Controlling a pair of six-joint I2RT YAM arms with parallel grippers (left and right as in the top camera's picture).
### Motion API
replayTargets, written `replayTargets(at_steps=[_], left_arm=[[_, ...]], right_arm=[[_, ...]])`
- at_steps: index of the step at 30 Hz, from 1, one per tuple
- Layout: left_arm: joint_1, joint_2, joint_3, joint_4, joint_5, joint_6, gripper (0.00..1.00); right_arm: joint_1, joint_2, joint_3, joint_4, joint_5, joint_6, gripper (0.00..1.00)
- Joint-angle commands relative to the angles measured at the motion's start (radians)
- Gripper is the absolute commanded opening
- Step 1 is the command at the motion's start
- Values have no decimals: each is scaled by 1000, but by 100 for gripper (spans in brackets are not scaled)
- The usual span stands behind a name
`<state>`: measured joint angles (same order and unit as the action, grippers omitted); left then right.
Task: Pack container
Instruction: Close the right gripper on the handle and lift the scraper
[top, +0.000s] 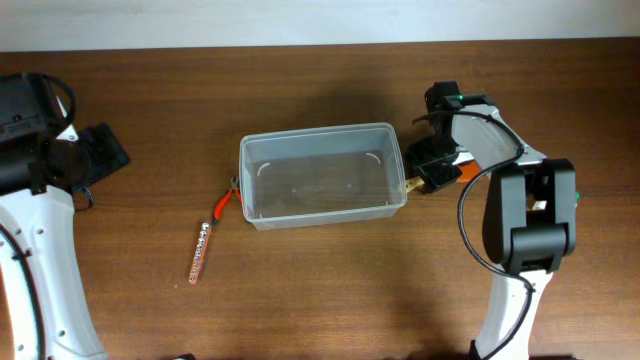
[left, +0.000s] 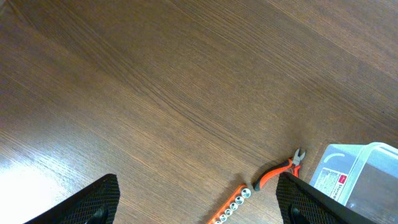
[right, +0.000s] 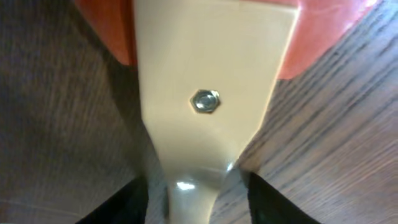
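The clear container (top: 320, 132) stood upright and looked empty near the middle of the wooden surface (top: 330, 290), long side running left to right. In the left wrist view only one corner of it showed, cut off by the frame edge, with a white and red label (left: 333, 180) whose print was too small to read.

Just off its left end lay orange-handled pliers (left: 280, 171). Seen from overhead, their tips were close against the wall, but contact could not be made out. Beyond them lay a slim orange strip of small metal bits (top: 201, 252), apart from the container.

The left fingers (left: 93, 202) hung spread wide over bare wood far to the left, with nothing between them.

At the container's right end, the right fingers (right: 124, 208) sat low over a beige and orange tool (right: 211, 74) with a hex nut (right: 205, 101) in its middle. From overhead the right arm (top: 530, 215) hid most of this tool, leaving only a beige tip beside the container wall and a sliver of orange. The close view was blurred and filled by the tool, so its full shape could not be told. The dark fingers flanked its narrow beige neck, one on each side. They were straddling it, not clamped on it; I could not tell whether they were closing.
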<state>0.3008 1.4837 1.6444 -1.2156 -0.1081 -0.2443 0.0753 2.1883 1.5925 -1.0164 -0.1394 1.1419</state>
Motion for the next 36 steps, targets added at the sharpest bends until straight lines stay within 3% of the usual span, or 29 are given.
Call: replayTargets(at_steps=[1,6,10,14,36], left_arm=[[3,-1,-10,-1,7,-9,83],[3,-1,-10,-1,7,-9,83],[3,-1,-10,-1,7,-9,83],[3,-1,-10,-1,7,-9,83],[3,-1,-10,-1,7,-9,83]], right_arm=[[3,46,-70,12,24,4,43],[3,46,-92,19,24,4,33],[3,46,-95,20,24,3,15],[3,46,-95,20,23,0,4],[2,45,-84,23,26,-63,4]])
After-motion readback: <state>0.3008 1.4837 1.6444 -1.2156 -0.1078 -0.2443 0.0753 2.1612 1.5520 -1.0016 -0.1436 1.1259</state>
